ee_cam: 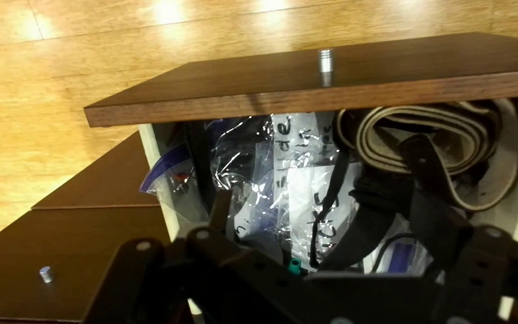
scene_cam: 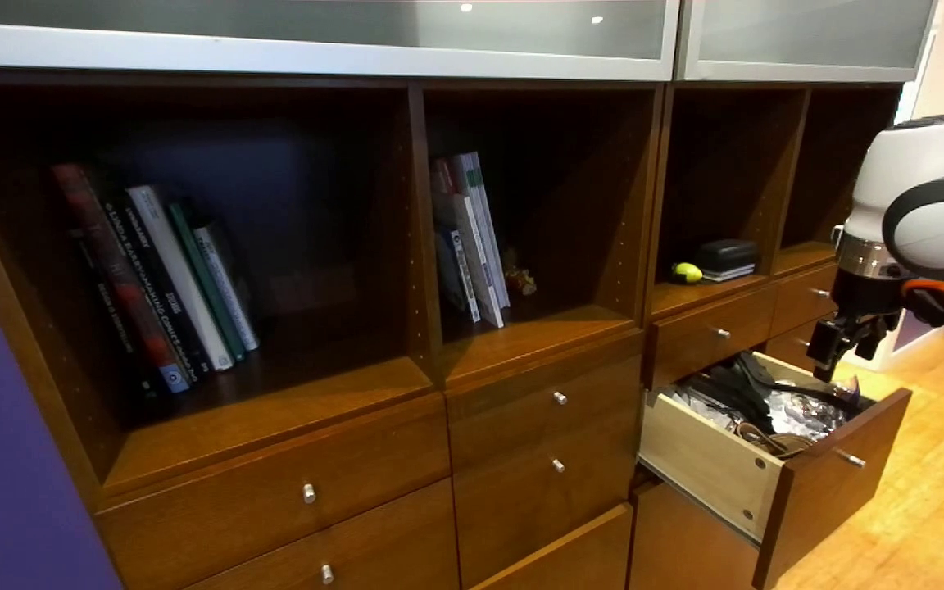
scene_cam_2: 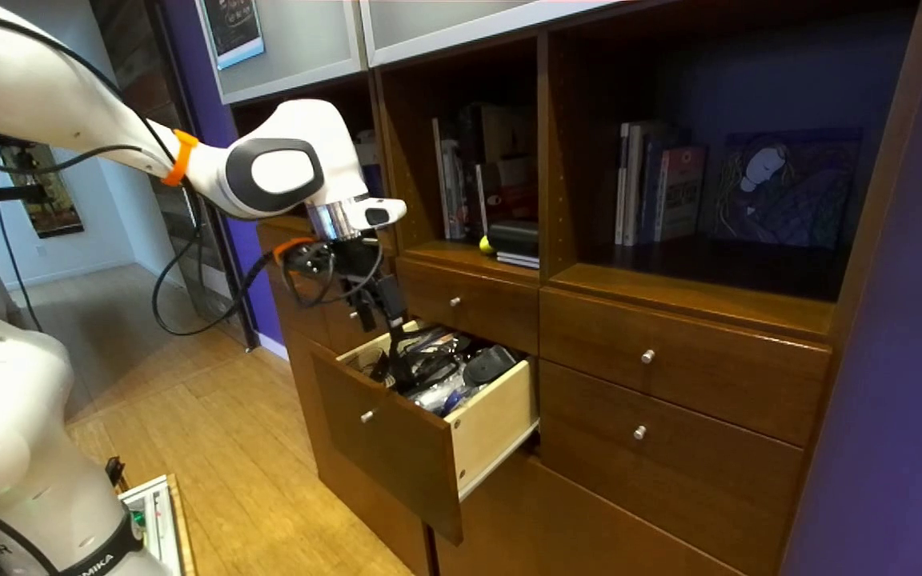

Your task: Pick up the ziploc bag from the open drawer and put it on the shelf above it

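- The ziploc bag (ee_cam: 268, 175) lies in the open drawer (scene_cam: 710, 459), right of a purple-sealed bag (ee_cam: 167, 163) in the wrist view; its exact edges I cannot tell.
- I judge I am reaching for it: best to descend straight, pinch loose plastic clear of the black strap (ee_cam: 365, 229) and coiled belt (ee_cam: 459, 130) on the right, then lift slowly.
- My gripper (scene_cam: 846, 356) is spread, holding nothing; contact below is unclear.
- The shelf (scene_cam: 675, 299) is above the drawer.
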Controlling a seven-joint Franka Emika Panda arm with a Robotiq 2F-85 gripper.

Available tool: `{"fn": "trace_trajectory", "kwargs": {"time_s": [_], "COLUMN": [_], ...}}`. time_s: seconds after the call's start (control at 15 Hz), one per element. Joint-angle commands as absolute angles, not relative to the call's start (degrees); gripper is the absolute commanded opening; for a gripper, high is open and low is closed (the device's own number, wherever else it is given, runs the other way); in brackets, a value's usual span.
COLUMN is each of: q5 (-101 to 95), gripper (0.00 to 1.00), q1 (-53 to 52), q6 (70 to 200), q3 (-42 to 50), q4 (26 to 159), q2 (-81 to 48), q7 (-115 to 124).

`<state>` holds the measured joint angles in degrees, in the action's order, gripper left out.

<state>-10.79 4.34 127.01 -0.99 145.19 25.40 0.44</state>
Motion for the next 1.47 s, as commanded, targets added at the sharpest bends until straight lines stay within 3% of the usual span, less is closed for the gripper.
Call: {"fn": "trace_trajectory", "kwargs": {"time_s": [0.0, 1.4], "q5": [-16.2, -24.5], "gripper": [1.00, 0.98], "q1": [6.0, 7.1], "q6": [130.7, 142.2], "q3": [-0.8, 2.3], "q4": [142.2, 139.9], "q2": [19.3, 7.4], "q7": [1.0, -0.5]}}
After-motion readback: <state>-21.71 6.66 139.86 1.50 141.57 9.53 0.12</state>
